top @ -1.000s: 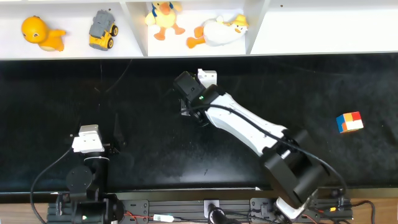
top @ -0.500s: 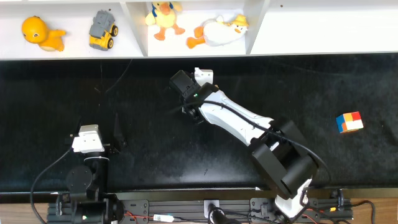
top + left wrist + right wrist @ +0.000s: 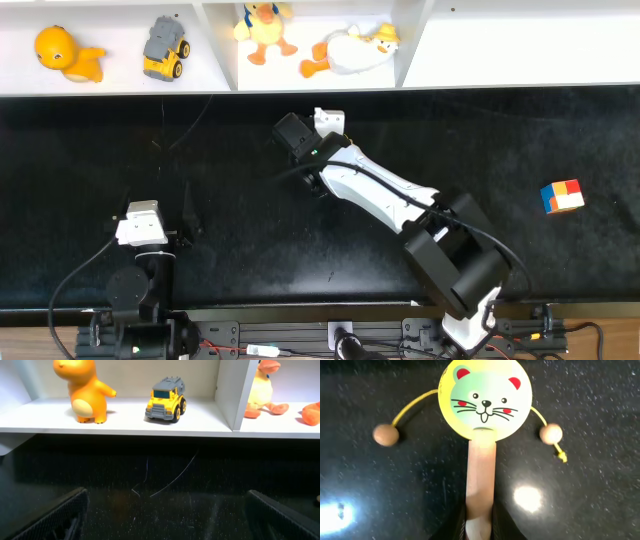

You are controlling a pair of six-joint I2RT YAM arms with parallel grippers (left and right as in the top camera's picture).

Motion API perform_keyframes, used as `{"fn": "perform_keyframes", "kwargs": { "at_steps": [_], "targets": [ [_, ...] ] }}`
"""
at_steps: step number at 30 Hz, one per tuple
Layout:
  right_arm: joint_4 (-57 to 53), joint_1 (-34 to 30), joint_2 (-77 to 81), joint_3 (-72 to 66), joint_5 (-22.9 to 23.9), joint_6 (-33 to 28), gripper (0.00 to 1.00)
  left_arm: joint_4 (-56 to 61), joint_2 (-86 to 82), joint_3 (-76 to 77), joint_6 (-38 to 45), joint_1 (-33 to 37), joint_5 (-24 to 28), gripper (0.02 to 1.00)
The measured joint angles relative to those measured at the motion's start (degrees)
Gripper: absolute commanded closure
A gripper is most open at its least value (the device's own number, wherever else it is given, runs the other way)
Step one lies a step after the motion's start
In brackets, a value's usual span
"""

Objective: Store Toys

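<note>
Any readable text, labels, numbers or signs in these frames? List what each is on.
No readable text in any view.
Yellow round wooden-handled rattle drum: a drawn cat face, no letters.
Yellow and grey toy truck: no legible marking.
Multicoloured block cube: plain colour faces, too small to check for print.

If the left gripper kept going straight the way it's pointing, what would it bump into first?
The left gripper would probably meet the white shelf at its front edge first, roughly below the yellow truck. The black table before it looks free, though depth is hard to judge.
</note>
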Motion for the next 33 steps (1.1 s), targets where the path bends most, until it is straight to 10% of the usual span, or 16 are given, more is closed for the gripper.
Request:
{"fn": "perform_keyframes", "kwargs": {
  "at_steps": [10, 17, 24, 33],
  "targets": [
    [-0.66, -3.98, -25.9, -19.85, -0.11, -0.04, 0.956, 0.0, 0.0, -0.02, 0.0, 0.0, 0.0, 0.02],
    [-10.95, -19.06, -50.51, -28.15, 1.92, -2.16, 0.956, 0.04, 0.0, -0.02, 0.0, -0.02, 0.0, 0.02],
    [-10.21, -36.52, -50.64, -26.36, -1.42, -21.42, 0.956, 0.04, 0.0, -0.02, 0.0, 0.0, 0.0, 0.02],
    [-6.08, -38.75, -29.62, -6.34, -5.38, -43.91, 0.956, 0.04, 0.0, -0.04, 0.0, 0.0, -0.02, 0.02]
  ]
}}
